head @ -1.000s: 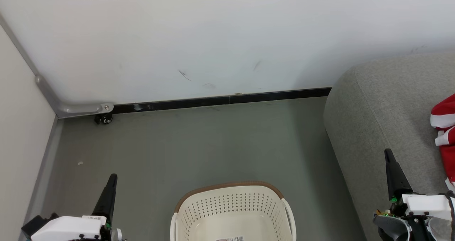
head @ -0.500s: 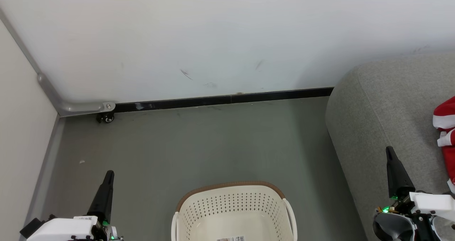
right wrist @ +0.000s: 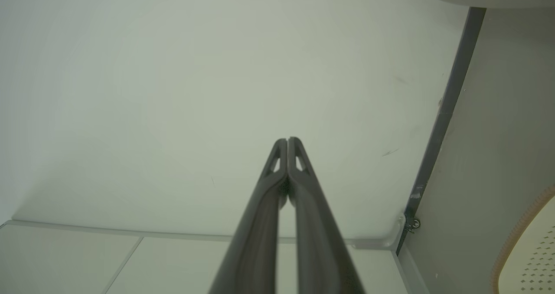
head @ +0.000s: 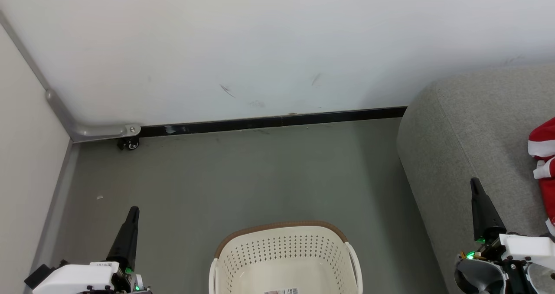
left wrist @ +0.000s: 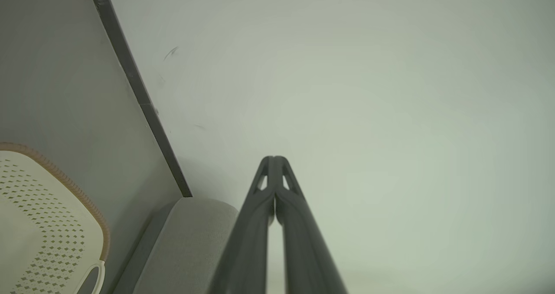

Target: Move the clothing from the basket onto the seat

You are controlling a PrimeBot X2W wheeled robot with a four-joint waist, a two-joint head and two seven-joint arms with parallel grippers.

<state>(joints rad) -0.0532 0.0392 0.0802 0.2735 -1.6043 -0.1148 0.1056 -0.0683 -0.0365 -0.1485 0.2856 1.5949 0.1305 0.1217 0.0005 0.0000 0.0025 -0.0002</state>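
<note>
Evidently soft and light, the red-and-white garment (head: 541, 155) lies bunched on the grey sofa (head: 468, 133) at the head view's right edge; a pinch on any raised fold should lift it. The visible part of the cream laundry basket (head: 282, 246) holds no cloth. The left gripper (head: 133, 210) and right gripper (head: 475, 182) have their jaws pressed together, empty.

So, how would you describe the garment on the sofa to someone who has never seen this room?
Find the large grey sofa on the right of the head view. On it, at the picture's right edge, lies a crumpled garment. It is bright red with white bands, unlike the cream basket and the grey floor.
</note>
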